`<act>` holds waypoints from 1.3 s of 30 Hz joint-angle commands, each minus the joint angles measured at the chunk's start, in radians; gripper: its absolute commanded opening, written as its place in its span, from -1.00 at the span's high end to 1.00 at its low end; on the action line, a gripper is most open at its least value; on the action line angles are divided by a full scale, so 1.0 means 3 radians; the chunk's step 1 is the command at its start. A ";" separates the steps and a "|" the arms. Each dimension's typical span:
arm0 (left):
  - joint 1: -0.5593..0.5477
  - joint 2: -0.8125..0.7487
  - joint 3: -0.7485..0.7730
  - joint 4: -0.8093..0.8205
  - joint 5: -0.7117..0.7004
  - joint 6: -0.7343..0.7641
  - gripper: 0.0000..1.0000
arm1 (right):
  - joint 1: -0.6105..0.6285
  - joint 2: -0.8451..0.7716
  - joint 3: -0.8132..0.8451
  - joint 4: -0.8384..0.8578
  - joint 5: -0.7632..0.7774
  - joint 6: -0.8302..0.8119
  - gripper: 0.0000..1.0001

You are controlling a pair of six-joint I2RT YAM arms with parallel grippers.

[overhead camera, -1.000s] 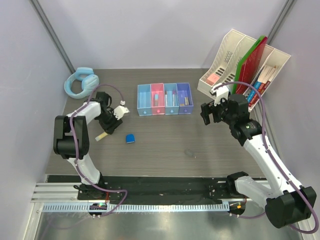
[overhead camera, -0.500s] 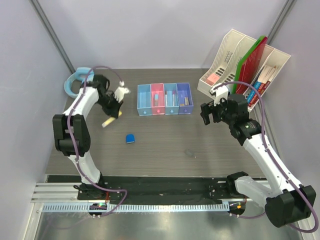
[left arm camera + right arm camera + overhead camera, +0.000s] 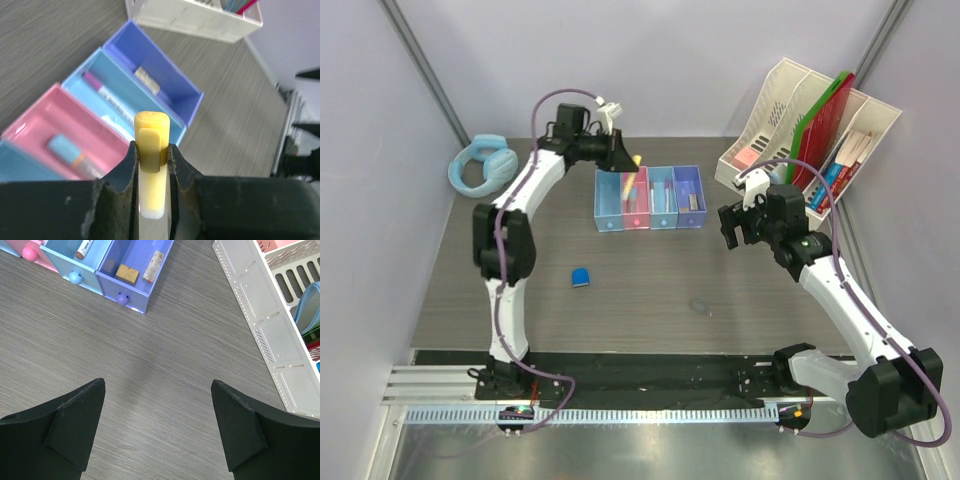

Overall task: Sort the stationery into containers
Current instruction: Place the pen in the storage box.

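My left gripper (image 3: 627,160) is shut on the yellow marker (image 3: 636,160) and hangs above the back of the containers (image 3: 608,222), over the pink and middle blue bins. The left wrist view shows the marker (image 3: 151,131) clamped between both fingers, cap end out. Below it are the pink bin (image 3: 35,122) with a pale blue tube (image 3: 62,147), the blue bin (image 3: 90,62) with a purple-capped pen (image 3: 102,91), and the purple bin (image 3: 192,102) with a grey eraser (image 3: 147,80). A blue block (image 3: 580,277) lies on the table. My right gripper (image 3: 733,228) is open and holds nothing, right of the bins.
Light blue headphones (image 3: 480,165) lie at the back left. A cream file organiser (image 3: 770,110) with red and green folders (image 3: 825,125) stands at the back right, close behind my right arm. The right wrist view shows a small tan block in the purple bin (image 3: 131,302).
My left gripper closed on the yellow marker at the left of the table, then lifted it up and to the right over the containers. The right arm barely moved.
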 commanded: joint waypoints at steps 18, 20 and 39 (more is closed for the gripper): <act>-0.0061 0.0777 0.0281 0.0780 -0.0336 -0.0978 0.44 | -0.0005 0.0011 0.0065 0.0199 0.0066 -0.0077 -0.84; -0.0056 0.0782 0.0261 0.0760 -0.0341 -0.0932 0.28 | -0.0005 -0.0020 0.0055 0.0204 0.0071 -0.0082 -0.84; 0.0071 -0.0046 0.0717 -0.2169 -0.0277 0.2190 -0.33 | -0.0005 -0.0178 0.0126 -0.0016 -0.0128 -0.0231 -0.83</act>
